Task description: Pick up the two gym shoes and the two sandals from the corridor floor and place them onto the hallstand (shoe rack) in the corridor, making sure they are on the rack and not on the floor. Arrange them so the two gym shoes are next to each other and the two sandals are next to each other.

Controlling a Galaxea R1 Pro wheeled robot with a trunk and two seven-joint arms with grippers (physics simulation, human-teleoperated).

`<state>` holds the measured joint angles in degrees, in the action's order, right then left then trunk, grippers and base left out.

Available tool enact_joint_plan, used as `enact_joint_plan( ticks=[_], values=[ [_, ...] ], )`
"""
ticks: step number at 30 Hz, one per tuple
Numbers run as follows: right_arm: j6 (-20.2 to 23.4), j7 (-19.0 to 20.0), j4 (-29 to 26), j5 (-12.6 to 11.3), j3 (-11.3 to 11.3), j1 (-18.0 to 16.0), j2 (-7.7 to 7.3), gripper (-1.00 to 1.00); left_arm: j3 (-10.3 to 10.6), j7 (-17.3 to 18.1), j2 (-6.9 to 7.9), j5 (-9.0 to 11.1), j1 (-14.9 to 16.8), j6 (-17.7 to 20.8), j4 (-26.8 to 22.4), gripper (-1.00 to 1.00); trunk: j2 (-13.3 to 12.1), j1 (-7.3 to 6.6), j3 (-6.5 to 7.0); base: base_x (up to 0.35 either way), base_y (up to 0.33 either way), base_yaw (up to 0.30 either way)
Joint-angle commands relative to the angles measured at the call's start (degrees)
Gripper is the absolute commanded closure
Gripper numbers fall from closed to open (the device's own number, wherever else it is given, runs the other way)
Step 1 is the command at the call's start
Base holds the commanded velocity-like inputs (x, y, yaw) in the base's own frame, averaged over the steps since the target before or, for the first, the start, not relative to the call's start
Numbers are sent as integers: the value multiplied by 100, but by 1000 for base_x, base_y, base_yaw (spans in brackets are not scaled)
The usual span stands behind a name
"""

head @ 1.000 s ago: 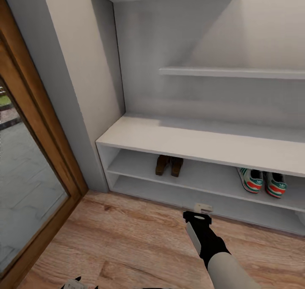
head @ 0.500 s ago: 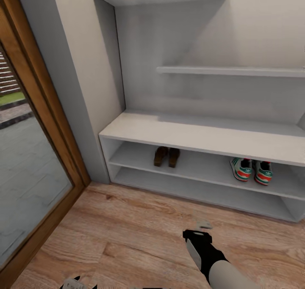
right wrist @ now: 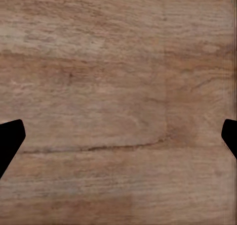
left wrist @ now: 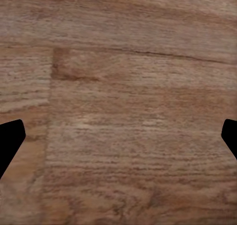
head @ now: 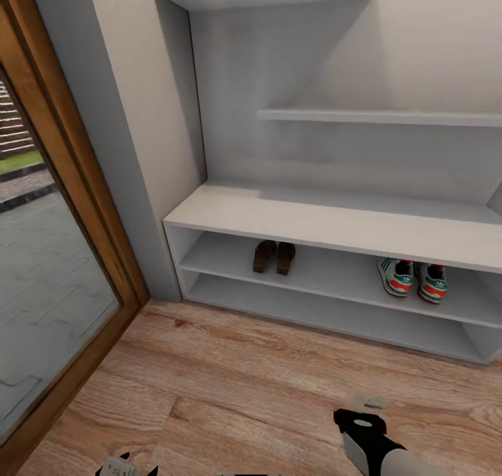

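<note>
The sneakers (head: pixel 413 279) stood side by side on the upper shelf of the rack (head: pixel 335 226), toward its right end. The sandals (head: pixel 274 256) stood together on the same shelf, toward its left. Both end effectors, left (left wrist: pixel 118 136) and right (right wrist: pixel 118 136), were spread and empty above the floor (head: pixel 230 385).

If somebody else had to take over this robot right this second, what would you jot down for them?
Left gripper: open, empty, over the wood-plank floor.
Right gripper: open, empty, also over floor.
Brown leather sandals: side by side on the upper open shelf of the white shoe rack.
White sneakers with green stripes: side by side on the same shelf, further right.
Done: all four shoes racked and paired.
Left: apparently nothing; I see no shoes on the floor.
</note>
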<state>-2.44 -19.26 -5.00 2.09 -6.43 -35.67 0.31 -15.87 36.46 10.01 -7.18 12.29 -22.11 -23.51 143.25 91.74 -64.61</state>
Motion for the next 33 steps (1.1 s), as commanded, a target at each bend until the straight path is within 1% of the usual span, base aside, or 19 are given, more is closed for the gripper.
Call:
enact_joint_plan(
  ticks=[1, 2, 3, 8, 16, 17, 20, 27, 33],
  values=[
    [-286, 80, 132, 24, -39, 2, -80, -100, -48, 26, 1, -59, 5, -30, 0, -100, 2, -1, -4, -3, 0, 0],
    [-286, 80, 132, 24, -39, 2, -80, -100, -48, 26, 1, -59, 5, -30, 0, -100, 2, -1, -4, -3, 0, 0],
    [-527, 170, 211, 26, -39, 25, -145, -100, -50, 23, 4, -57, 4, -30, 0, -100, 2, -1, -4, -2, 0, 0],
    [-1012, 310, 305, 27, -39, 252, -268, -100, -127, 22, 14, -56, 2, -32, 3, -100, 2, -1, -4, -1, 0, 0],
    [-1618, 368, 343, 28, -35, 682, -413, -100, -465, 31, 21, -60, 2, -56, 6, -100, 2, -1, -4, 0, 0, 0],
    [-1752, 372, 346, 28, -34, 788, -437, -100, -538, 33, 23, -64, 2, -59, 14, -100, 2, -1, -4, 0, 0, 0],
    [-1934, 376, 349, 32, -31, 965, -456, -100, -628, 35, 26, -69, 2, -63, 28, -100, 2, -1, -4, 0, 0, 0],
    [-2043, 366, 354, 31, -32, 1137, -425, -100, -687, 30, 27, -80, 2, -53, 59, -100, 2, -1, -4, 0, 0, 0],
    [-2052, 362, 351, 19, -34, 1203, -401, -100, -697, 20, 19, -81, -6, -47, 105, -100, 2, -1, -4, 0, 0, 0]
  ],
)
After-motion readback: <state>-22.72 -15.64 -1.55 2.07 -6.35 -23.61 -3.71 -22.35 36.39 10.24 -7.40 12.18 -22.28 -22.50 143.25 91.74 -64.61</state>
